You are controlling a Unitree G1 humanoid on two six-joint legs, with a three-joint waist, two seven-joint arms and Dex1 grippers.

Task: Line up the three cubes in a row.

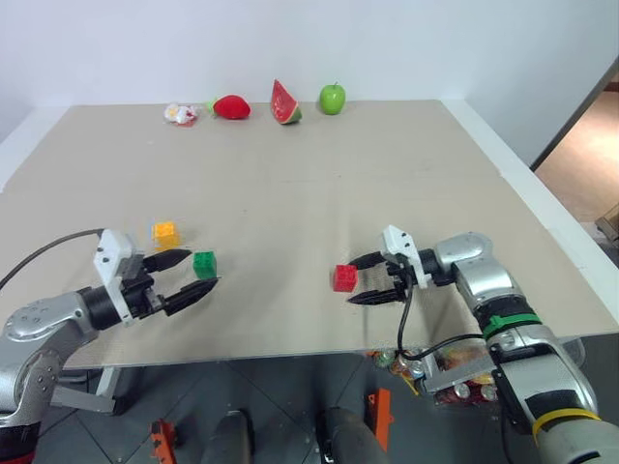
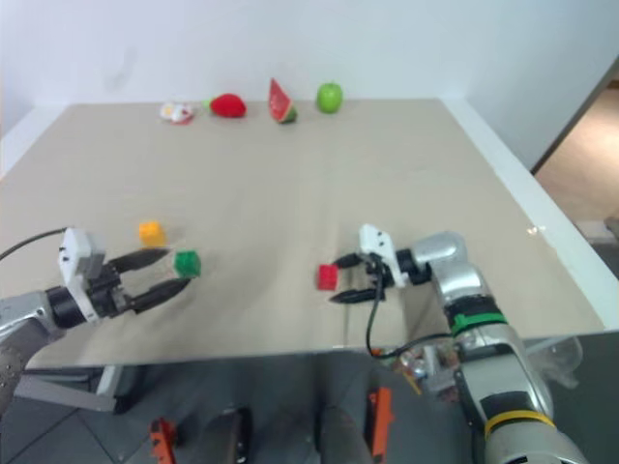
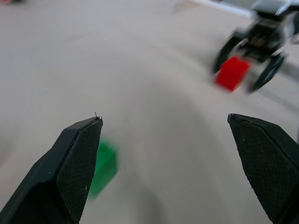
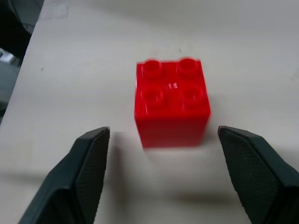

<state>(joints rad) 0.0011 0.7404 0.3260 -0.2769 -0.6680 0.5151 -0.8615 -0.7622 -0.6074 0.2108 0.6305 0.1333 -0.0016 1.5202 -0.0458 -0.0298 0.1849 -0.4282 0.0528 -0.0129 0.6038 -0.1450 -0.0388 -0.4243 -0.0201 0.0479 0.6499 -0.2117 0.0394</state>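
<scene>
The desk (image 1: pixel 290 193) is a broad, matte beige sheet with a pale rim. Near its front left corner the left claw (image 1: pixel 198 272) reaches in from the left on a grey-and-white forearm, held nearly level and angled toward the middle of the desk. Its two black tapered fingers (image 3: pixel 77 163), with finely cross-hatched inner pads, stand wide apart and hold nothing.

The yellow-orange cube (image 1: pixel 166 234) sits just behind that claw's far finger. It is glossy plastic with a studded top facing up. Just right of it and a little nearer the front edge is the green cube (image 1: pixel 204 263), the same blocky shape, resting on the desk between the spread fingertips with no finger touching it.

Well apart to the right, near the front edge at about mid-desk, lies the red cube (image 4: pixel 172 105). It is shiny, with four round studs on top, and stands upright and square; no side is visibly longer than another.

The right claw (image 1: pixel 366 278) comes in from the right, its forearm bent at the wrist so the fingers point left and slope downward. Its jaws are released and spread, one black tip on each side of the red cube, just short of it, with a clear gap on both sides.
</scene>
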